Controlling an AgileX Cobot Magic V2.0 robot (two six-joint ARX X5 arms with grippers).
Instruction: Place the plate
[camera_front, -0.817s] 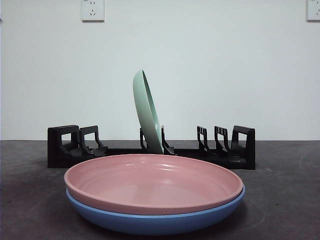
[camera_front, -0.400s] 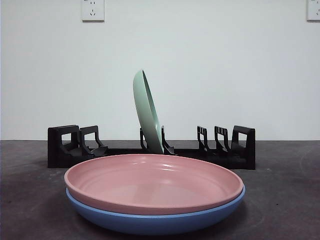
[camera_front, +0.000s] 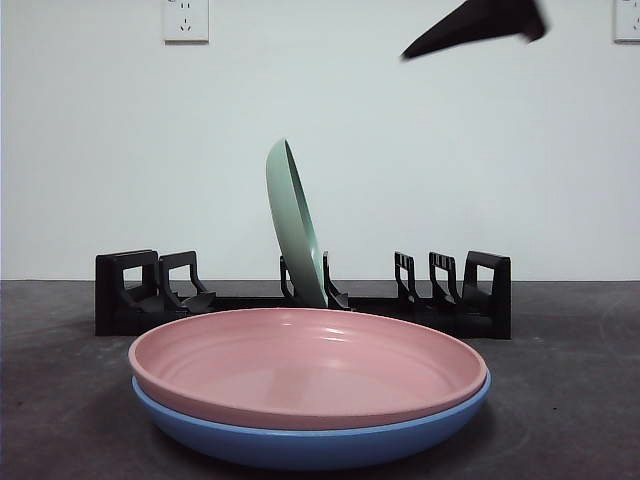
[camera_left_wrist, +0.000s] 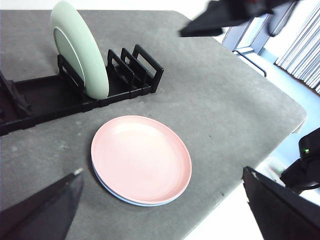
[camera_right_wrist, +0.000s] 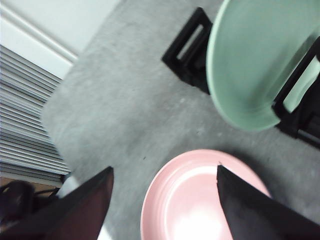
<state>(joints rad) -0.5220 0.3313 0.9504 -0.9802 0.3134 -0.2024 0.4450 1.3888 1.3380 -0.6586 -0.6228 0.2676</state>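
Grey table (camera_front: 560, 400), white wall (camera_front: 450, 180); left and right jaws wide, empty.

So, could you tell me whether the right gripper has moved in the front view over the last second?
Yes. The right gripper was out of view earlier; it has come in at the top right, high above the black dish rack.

Pink plate (camera_front: 308, 365) on top of a blue plate (camera_front: 300, 445), both below right gripper (camera_right_wrist: 162, 172)'s black jaws. Pale green plate (camera_front: 293, 225) in black rack (camera_front: 135, 290), just beyond. Table (camera_front: 570, 400) dk grey, speckled; wall (camera_front: 450, 170) white.
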